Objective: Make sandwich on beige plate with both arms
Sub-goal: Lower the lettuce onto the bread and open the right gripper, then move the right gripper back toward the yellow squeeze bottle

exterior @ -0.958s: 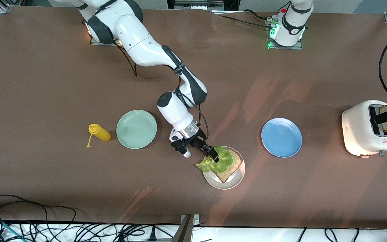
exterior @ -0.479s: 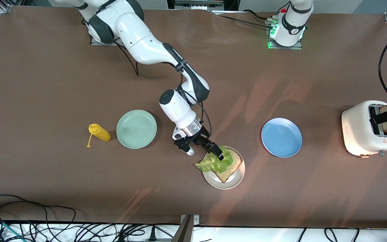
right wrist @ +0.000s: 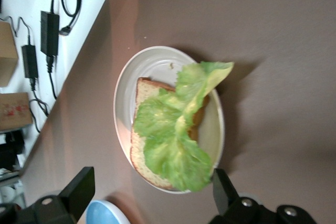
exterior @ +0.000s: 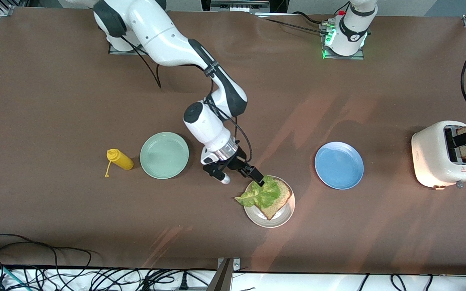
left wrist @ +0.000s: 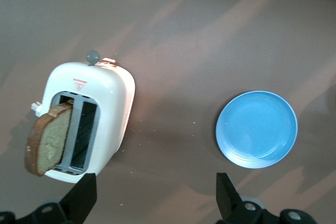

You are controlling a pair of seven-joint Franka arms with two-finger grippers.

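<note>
One lettuce-topped bread slice on beige plate, beneath wide-open right claw.

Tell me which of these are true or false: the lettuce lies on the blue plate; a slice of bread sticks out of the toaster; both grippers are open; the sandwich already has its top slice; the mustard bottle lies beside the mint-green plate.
1. The lettuce lies on the blue plate. False: the lettuce lies on a bread slice on the beige plate; the blue plate holds nothing.
2. A slice sticks out of the toaster. True: the second slice stands in the toaster.
3. Both grippers are open. True: the right gripper is over the beige plate, the left gripper over the table by the toaster, each holding nothing.
4. The sandwich has its top slice. False: nothing covers the lettuce.
5. The yellow bottle lies beside the mint-green plate. True.
</note>
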